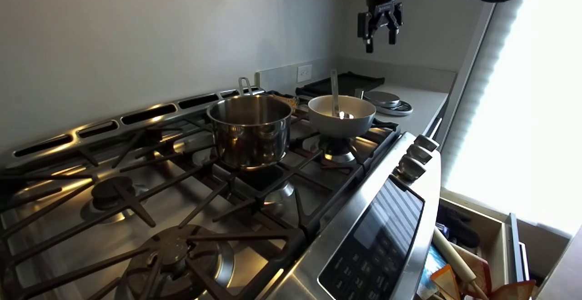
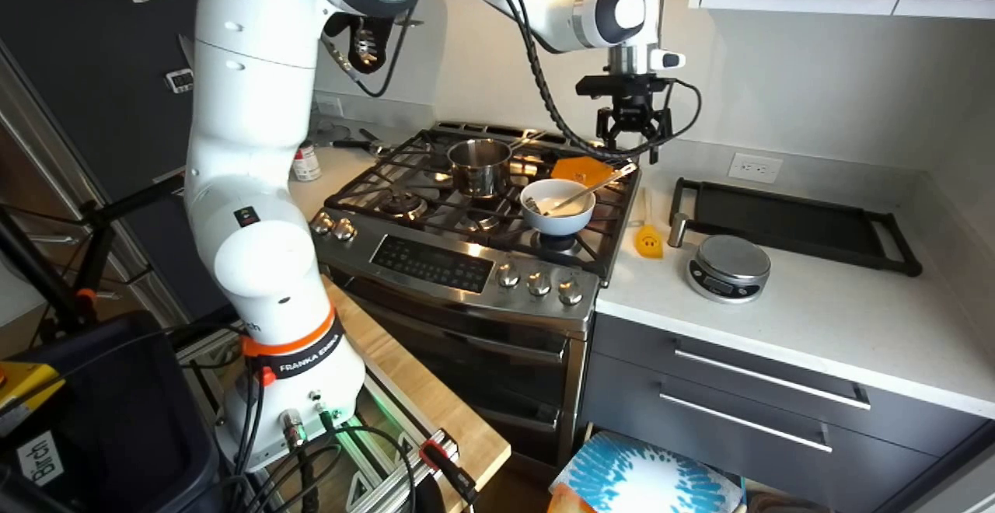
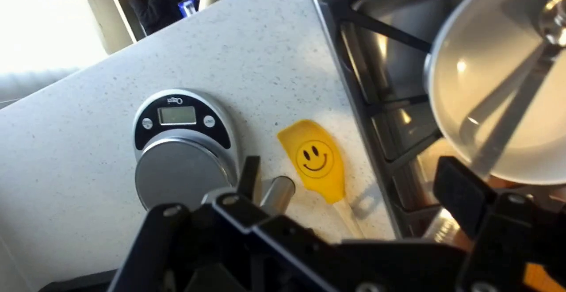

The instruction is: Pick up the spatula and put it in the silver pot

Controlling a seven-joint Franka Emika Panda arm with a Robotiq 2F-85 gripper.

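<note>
The spatula has a yellow head with a smiley face and a slim pale handle. It lies on the white counter beside the stove edge; it also shows in an exterior view. The lower part of its handle is hidden behind the gripper in the wrist view. The silver pot stands upright on the stove grates, also seen in an exterior view. My gripper is open and empty, high above the counter's back part near the stove's edge. It points down in both exterior views.
A white bowl with a ladle stands on the stove between pot and counter. An orange pad lies behind it. A short metal cylinder stands beside the spatula. A scale and black tray are on the counter.
</note>
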